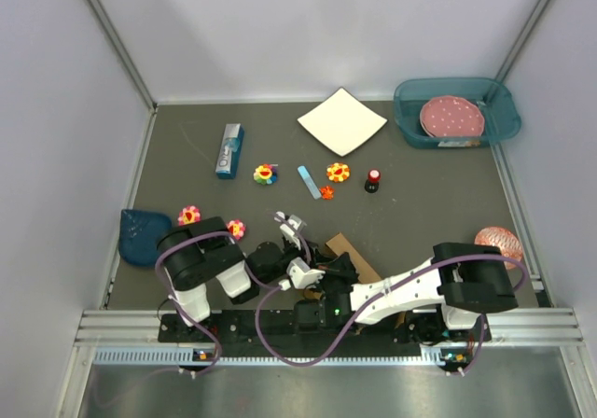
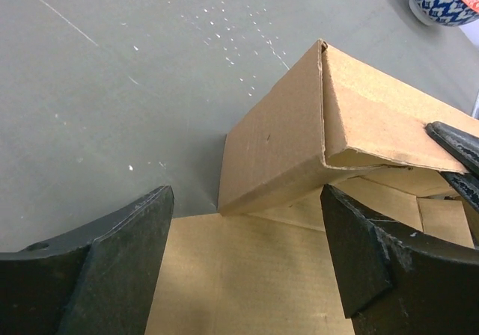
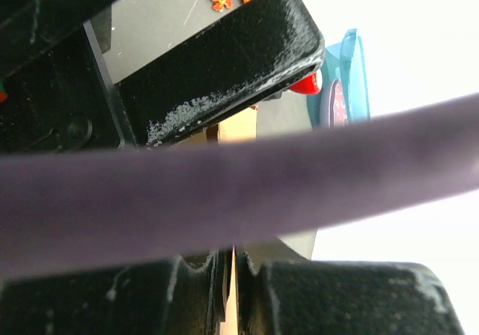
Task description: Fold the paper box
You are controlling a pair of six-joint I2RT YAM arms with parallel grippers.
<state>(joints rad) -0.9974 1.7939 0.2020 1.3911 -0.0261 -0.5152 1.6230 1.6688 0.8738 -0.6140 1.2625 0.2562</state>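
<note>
One brown sheet, the paper box (image 2: 284,133), lies at the near middle of the table (image 1: 438,194). In the top view it is mostly hidden, with only a corner showing. The left gripper (image 2: 245,226) hovers over the flat part with its fingers spread wide, gripping nothing. Just beyond it a side panel stands folded up, its top flap bent over to the right. The right gripper (image 3: 233,290) is pinched tight on that flap's edge, a sliver of cardboard between its fingers. A purple cable (image 3: 239,193) crosses the right wrist view.
</note>
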